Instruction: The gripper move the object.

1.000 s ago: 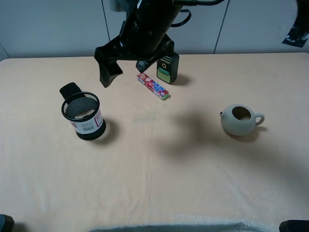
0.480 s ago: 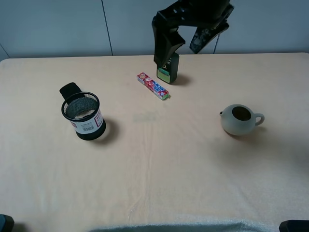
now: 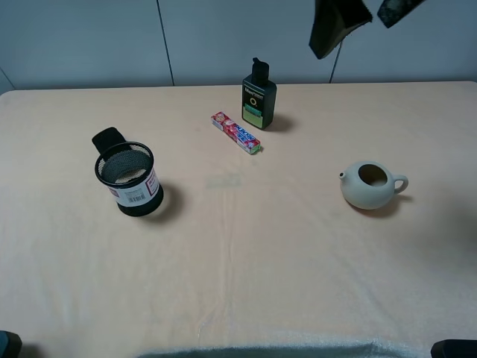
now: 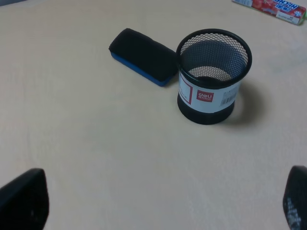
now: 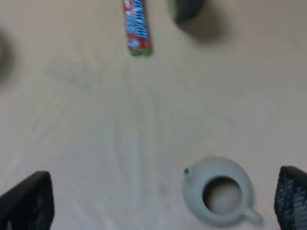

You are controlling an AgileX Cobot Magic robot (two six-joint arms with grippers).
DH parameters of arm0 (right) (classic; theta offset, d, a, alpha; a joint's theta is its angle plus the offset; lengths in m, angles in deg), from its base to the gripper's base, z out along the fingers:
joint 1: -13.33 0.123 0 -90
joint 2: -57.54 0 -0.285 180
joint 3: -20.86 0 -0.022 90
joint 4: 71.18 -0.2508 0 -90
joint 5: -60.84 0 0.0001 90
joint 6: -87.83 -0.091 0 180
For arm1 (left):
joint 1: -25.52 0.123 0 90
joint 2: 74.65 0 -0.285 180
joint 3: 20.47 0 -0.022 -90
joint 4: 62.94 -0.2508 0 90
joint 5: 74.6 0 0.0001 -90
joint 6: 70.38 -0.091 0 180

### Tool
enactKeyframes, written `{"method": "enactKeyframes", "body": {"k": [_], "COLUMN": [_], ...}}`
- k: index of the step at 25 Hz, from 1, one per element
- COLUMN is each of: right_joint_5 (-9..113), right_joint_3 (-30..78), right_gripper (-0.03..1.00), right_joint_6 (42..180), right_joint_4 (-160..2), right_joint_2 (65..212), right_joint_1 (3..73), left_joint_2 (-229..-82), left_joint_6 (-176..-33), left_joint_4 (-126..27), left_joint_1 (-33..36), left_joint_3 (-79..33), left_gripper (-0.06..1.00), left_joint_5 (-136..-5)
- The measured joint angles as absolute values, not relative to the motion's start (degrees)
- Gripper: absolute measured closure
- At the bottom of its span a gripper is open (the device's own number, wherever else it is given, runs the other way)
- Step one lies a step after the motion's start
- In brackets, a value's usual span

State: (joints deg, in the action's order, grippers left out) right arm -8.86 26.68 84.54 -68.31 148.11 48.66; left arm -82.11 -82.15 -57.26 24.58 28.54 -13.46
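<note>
1. Object: the black mesh pen cup (image 3: 129, 180) stands upright at the left of the overhead frame on the cream table (image 3: 246, 268), its barcode label facing the camera.
2. A black and blue eraser block (image 4: 142, 56) lies just behind the cup; whether they touch cannot be told.
3. A red candy stick (image 3: 235, 133) lies flat in the upper middle of the overhead frame, with a dark green bottle (image 3: 258, 98) standing just to its right.
4. A cream teapot (image 3: 370, 184) sits at the right, well apart from the cup.
5. The right gripper (image 3: 358, 13) hangs high at the upper right edge of the overhead frame, jaws spread wide and holding nothing.
6. The left gripper (image 4: 163, 203) shows only its two dark fingertips (image 4: 24, 199) at the lower corners of its wrist view, wide apart and empty, with the cup above them in that frame.
</note>
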Motion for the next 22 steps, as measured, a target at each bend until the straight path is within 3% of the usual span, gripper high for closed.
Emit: {"method": "enactKeyframes", "body": {"k": [9, 22], "right_joint_5": [-8.91, -9.11], "right_joint_3": [11.12, -4.94], "right_gripper": [0.27, 0.27], "right_joint_6": [75.25, 74.21], "right_joint_4": [-64.37, -64.39], "right_joint_2": [128.85, 103.24], "right_joint_1": [48.66, 48.66], "left_joint_2": [-82.11, -82.11], "left_joint_6": [-82.15, -82.15], "left_joint_4": [-57.26, -57.26], "left_joint_1": [24.58, 24.58], "left_joint_3": [28.54, 28.54], "left_gripper": [-0.05, -0.05], "left_joint_5": [-13.46, -13.46]}}
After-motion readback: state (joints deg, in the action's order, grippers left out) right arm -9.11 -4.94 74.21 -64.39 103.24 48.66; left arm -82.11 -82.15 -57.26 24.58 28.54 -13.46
